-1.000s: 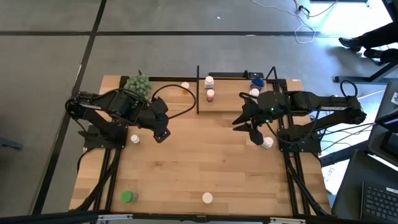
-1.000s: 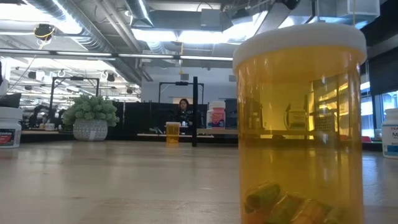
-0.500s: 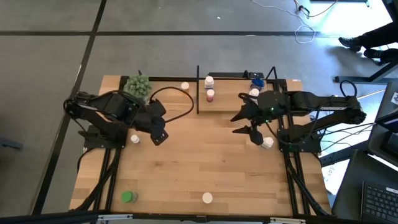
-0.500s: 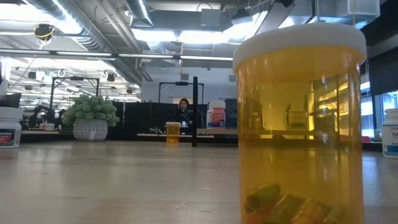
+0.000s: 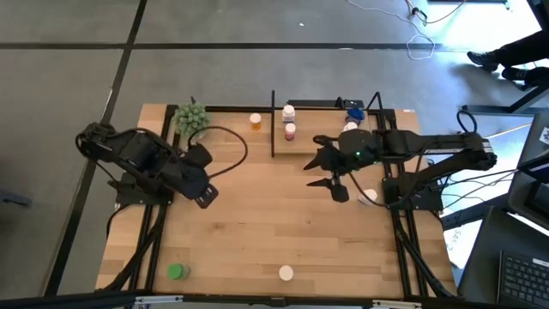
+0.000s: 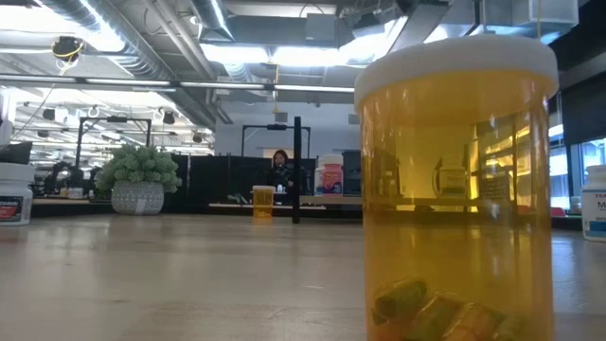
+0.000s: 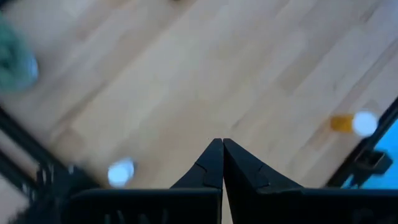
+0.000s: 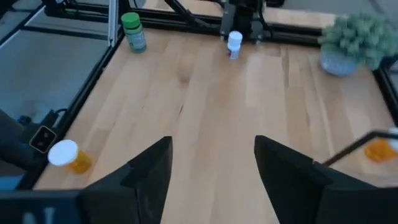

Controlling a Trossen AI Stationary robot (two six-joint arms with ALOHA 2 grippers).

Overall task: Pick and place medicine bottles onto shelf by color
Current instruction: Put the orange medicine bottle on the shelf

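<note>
My left gripper (image 5: 207, 196) is shut and empty over the table's left half; its closed fingertips show in the left wrist view (image 7: 217, 155). My right gripper (image 5: 330, 176) is open and empty above bare wood, just in front of the shelf (image 5: 322, 142). A white bottle (image 5: 288, 112), a pink-red one (image 5: 290, 131), a blue one (image 5: 353, 110) and another white one (image 5: 350, 127) stand on the shelf. An orange bottle (image 5: 255, 120) stands left of the shelf. A green bottle (image 5: 177, 272) and an orange white-capped one (image 5: 286, 273) sit near the front edge. A white bottle (image 5: 369, 197) stands beside the right arm.
A green bushy plant (image 5: 190, 116) stands at the far left. The shelf's black posts (image 5: 273, 129) rise beside the right gripper. In the low view an orange bottle (image 6: 454, 189) stands right at the camera. Open wood (image 5: 274, 215) lies between the two grippers.
My left gripper has drawn back toward the table's left and near edges, staying shut. My right gripper has gone toward the table's left edge, away from the white bottle beside it, staying open. No bottle has moved.
</note>
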